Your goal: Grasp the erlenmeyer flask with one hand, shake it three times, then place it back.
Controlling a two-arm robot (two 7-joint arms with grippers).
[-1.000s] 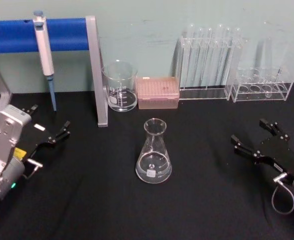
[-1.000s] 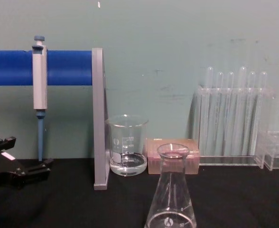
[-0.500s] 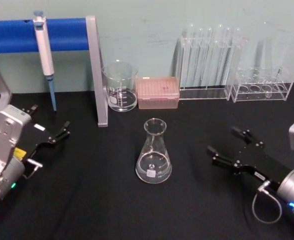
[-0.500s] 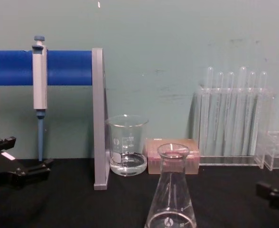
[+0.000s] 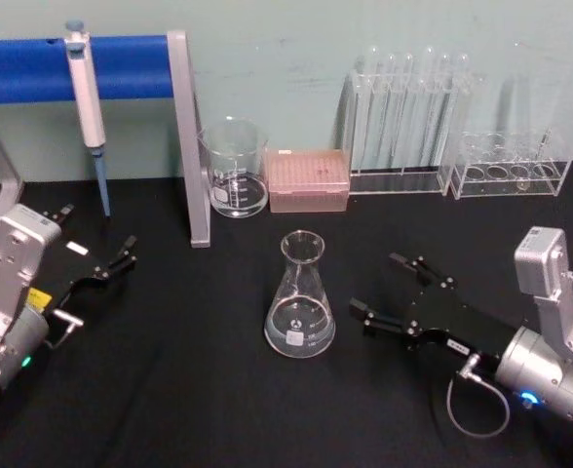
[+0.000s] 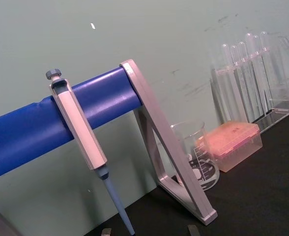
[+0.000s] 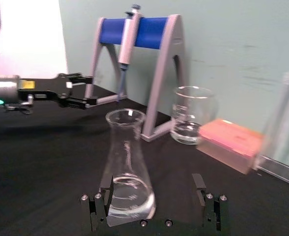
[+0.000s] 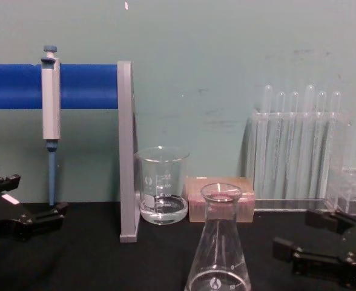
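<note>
At the lower right of the head view the right gripper (image 5: 378,288) lies low over the black counter (image 5: 199,409). Its silver wrist shows a blue light, and its fingers are spread wide and hold nothing. Their tips sit just right of the erlenmeyer flask (image 5: 300,307), apart from the glass. The flask stands upright at the centre of the frame. The right wrist view adds a shallow pool of clear liquid in its base. Beyond the flask it shows the left gripper (image 7: 89,89), fingers parted and empty. The head view puts that gripper at the left edge, well apart from the flask. The chest view shows the flask's white graduations. Behind, against the wall, stand a glass beaker (image 5: 234,168), a pink tip box (image 5: 308,179), a pipette (image 5: 85,88) hanging on a blue stand (image 5: 33,68), and test-tube racks (image 5: 408,122).
</note>
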